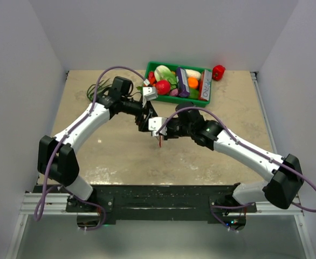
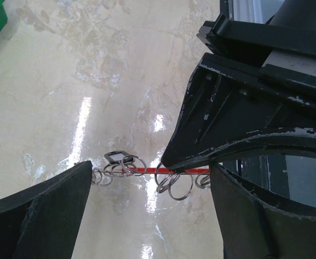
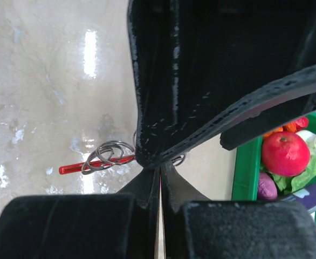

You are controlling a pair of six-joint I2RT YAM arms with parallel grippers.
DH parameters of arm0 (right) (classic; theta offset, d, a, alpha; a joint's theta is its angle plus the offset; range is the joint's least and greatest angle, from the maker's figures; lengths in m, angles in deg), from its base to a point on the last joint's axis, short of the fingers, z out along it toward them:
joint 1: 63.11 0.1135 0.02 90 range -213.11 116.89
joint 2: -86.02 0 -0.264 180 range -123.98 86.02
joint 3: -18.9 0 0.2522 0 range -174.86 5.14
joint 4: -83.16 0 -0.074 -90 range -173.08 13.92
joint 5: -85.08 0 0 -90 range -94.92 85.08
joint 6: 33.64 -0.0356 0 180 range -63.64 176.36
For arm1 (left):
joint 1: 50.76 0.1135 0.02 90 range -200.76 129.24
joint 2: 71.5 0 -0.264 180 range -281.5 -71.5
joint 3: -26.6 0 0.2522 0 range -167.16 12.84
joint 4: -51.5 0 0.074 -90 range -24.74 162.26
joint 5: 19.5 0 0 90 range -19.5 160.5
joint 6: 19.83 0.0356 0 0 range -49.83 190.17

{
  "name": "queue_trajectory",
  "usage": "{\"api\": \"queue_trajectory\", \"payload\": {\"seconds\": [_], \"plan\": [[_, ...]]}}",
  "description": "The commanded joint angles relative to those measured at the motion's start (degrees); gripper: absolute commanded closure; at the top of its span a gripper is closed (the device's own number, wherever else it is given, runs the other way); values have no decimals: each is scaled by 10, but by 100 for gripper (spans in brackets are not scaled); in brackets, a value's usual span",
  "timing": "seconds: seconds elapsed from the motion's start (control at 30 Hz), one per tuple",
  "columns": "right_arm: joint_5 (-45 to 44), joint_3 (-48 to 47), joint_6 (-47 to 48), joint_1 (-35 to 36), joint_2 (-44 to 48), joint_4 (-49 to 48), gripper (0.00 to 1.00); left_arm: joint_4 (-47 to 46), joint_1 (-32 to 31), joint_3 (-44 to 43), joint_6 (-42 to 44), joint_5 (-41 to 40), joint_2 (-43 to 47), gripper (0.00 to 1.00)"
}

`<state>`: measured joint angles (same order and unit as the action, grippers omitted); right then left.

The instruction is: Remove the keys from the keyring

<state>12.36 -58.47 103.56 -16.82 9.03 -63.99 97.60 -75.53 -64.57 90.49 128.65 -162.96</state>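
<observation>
At 6 o'clock in the top view, your two arms rise from their bases and bend inward to meet over the middle of the table.

Your right gripper is clenched. In its wrist view the two fingers press together with only a thin slit between them, and their tips pinch one end of the red tag. The rest of the tag sticks out toward 9 o'clock in that view. The keyring is looped around it, just beside the tips.

Your left gripper sits just beyond, at about 11 o'clock from the right one and close against it. Its fingers are spread wide and grasp nothing. In its wrist view the bunch lies across the gap between them, with small rings just beside each fingertip. You cannot tell from here whether those rings touch the fingers.

Of the keys, you can pick out only the one with the black head, lying at the 9 o'clock end of the bunch. The rest is a tangle of thin silvery loops. In the top view the tag shows as a small red sliver at the right gripper's near side.

Farther back, at 12 to 1 o'clock, a green basket holds toy vegetables. A red pepper sits on the table just beside its far right corner.
</observation>
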Motion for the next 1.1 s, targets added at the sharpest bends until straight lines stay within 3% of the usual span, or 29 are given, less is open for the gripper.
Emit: {"api": "queue_trajectory", "payload": {"seconds": [0.0,0.23,0.57,0.8,1.07], "plan": [[-39,-5,-37,6,2,-68,100,15,-5,-22,-8,-28,12,6],[-67,-11,-77,6,-16,-89,100,-50,-5,-8,-55,-56,55,5],[-61,-34,-136,6,-27,-88,100,-39,-20,-15,-45,-89,43,4],[-66,-48,-166,2,-26,-92,100,-58,-41,2,-36,-162,65,4],[-42,-35,-178,-9,-13,-104,100,-152,-28,30,-100,-180,130,2]]}}
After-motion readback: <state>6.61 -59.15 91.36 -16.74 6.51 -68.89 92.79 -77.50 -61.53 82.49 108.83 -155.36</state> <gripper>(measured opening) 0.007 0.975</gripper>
